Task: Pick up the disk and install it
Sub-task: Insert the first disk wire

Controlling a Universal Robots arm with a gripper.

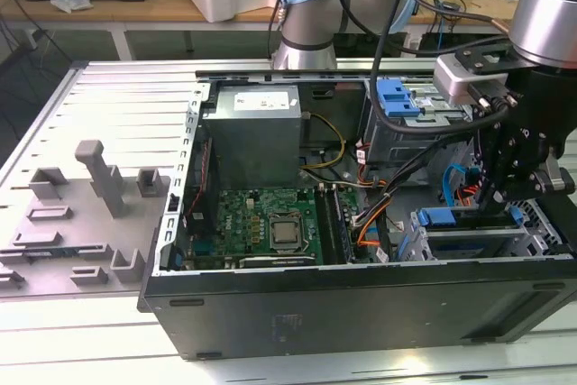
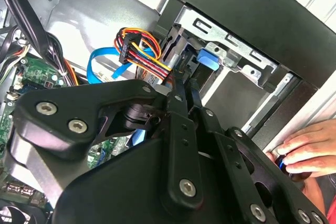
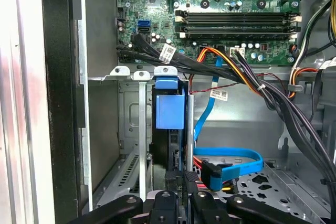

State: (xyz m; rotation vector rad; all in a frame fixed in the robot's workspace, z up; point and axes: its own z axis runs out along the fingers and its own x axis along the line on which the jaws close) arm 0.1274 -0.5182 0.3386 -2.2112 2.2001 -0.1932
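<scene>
Step in hand: seating the disk (image 3: 169, 145) into the drive cage (image 1: 469, 239); judged nearly home.
Disk: on edge in the cage slot, blue frame tab outward, dark body below.
Pincer (image 3: 178, 195): narrowed onto the disk's rear edge; arms black, bolted.
Technique: press straight along the slot, no tilt; keep the blue ribbon cable (image 3: 231, 156) and wire bundle aside.
Cage: grey stamped sheet metal.
Hand (image 2: 307, 153): clear of the case.
</scene>
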